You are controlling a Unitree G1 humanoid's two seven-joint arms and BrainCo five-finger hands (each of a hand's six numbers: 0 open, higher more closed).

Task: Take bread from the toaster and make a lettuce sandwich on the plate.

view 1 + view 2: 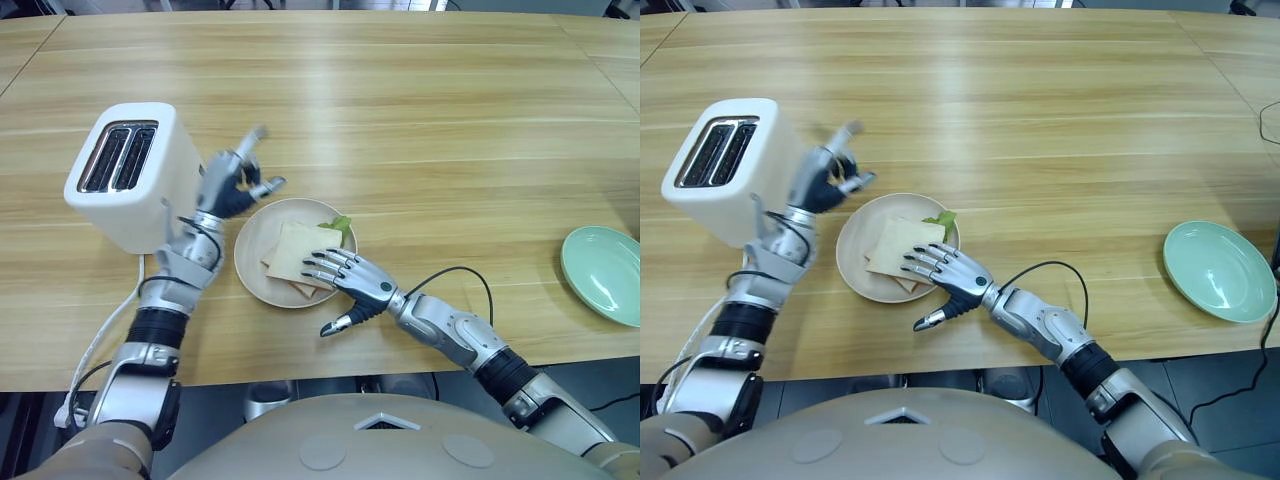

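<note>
My L hand [232,185] was up off the table [420,120], just beside the toaster [135,190] on its R side. The wrist was cocked back and the forearm rose steeply from the near edge. Its fingers were loosely spread, one pointing up and away, w/ nothing in them. The toaster sat near the table's L edge, slots facing up and dark inside; I couldn't tell if any bread was in them. Its white cord [108,335] ran off the near edge.

My R hand [355,282] lay low, palm down, w/ the forearm coming in from the near R. Its fingers were stretched flat and apart, tips resting on the top slice of bread [293,250], thumb stuck out toward the near edge and gripping nothing. The bread was stacked on the tan plate [248,268] close to the near edge, between my hands, w/ lettuce [343,226] poking out at the far R side. A green plate [605,275] sat by the R edge, well apart.
</note>
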